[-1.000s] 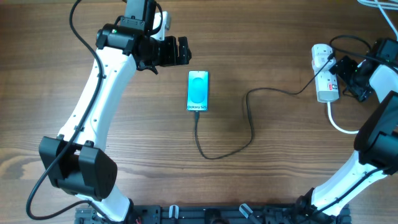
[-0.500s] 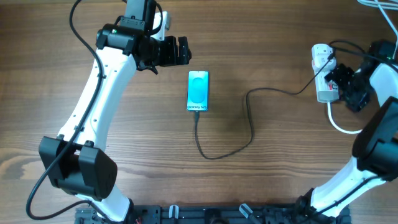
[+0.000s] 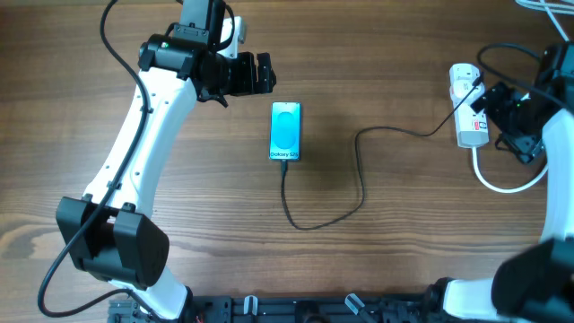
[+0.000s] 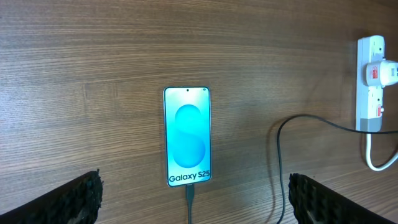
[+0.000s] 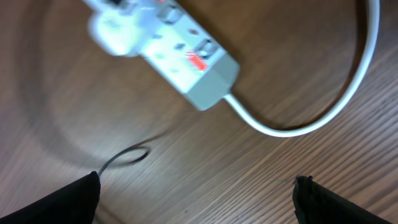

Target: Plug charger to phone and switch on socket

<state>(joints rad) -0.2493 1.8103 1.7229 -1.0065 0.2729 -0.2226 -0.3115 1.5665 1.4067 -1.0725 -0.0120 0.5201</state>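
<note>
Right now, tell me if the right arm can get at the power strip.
Probably yes. The right claw hangs open close to the power strip, nothing lies between them, and the white cable curves off sideways.

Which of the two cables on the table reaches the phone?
The thin dark charger cable: it meets the phone at its lettered end. The thick white cable only loops from the socket.
</note>
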